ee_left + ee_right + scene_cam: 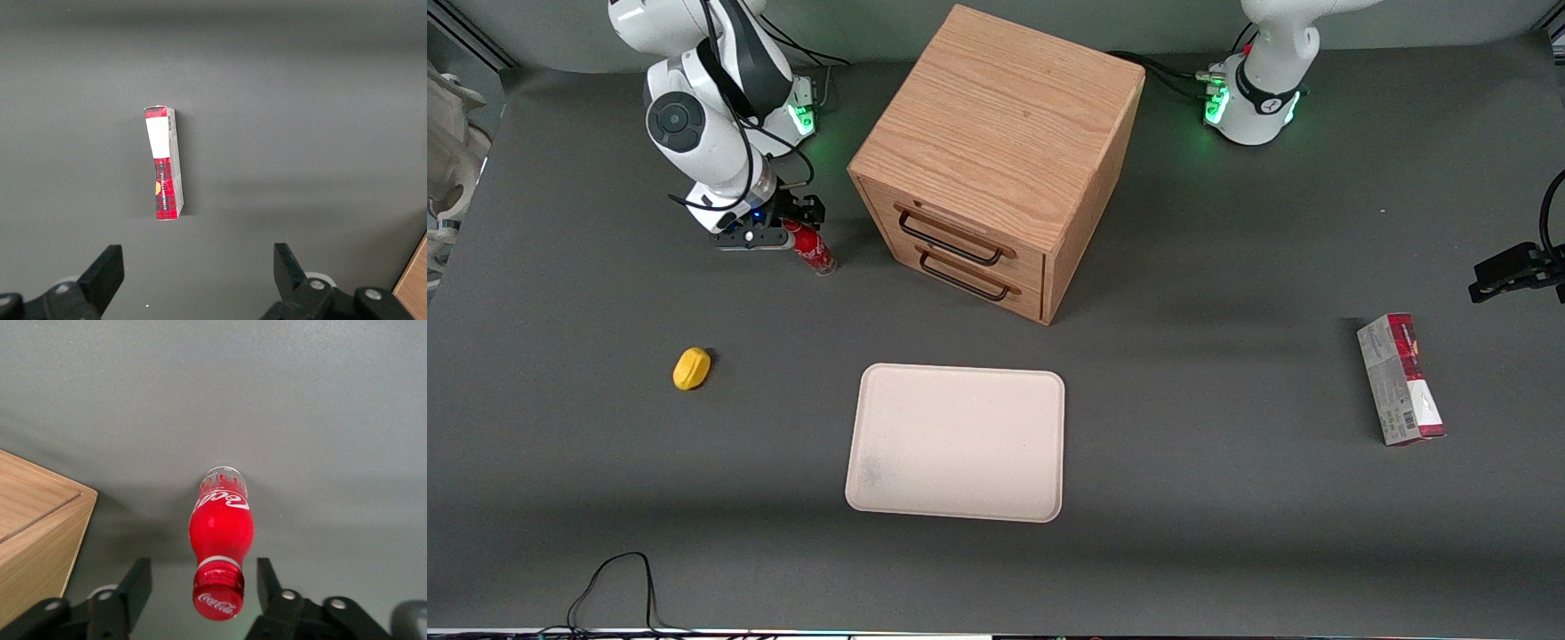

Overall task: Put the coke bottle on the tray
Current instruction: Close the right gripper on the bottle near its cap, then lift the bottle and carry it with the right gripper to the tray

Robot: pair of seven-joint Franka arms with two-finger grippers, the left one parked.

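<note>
Nearest the front camera, the tray (957, 442) lies flat on the tabletop (1227, 533). From its centre, a small yellow object (691, 369) sits at about nine o'clock, a red-and-grey carton (1400, 379) at about three o'clock toward the parked arm's end, and a wooden drawer cabinet (996, 160) at twelve o'clock. The coke bottle (811, 246) stands upright on the tabletop at about eleven o'clock, beside the cabinet. The tool (200, 583) hangs over it, fingers (137, 583) spread either side of the cap without touching.
</note>
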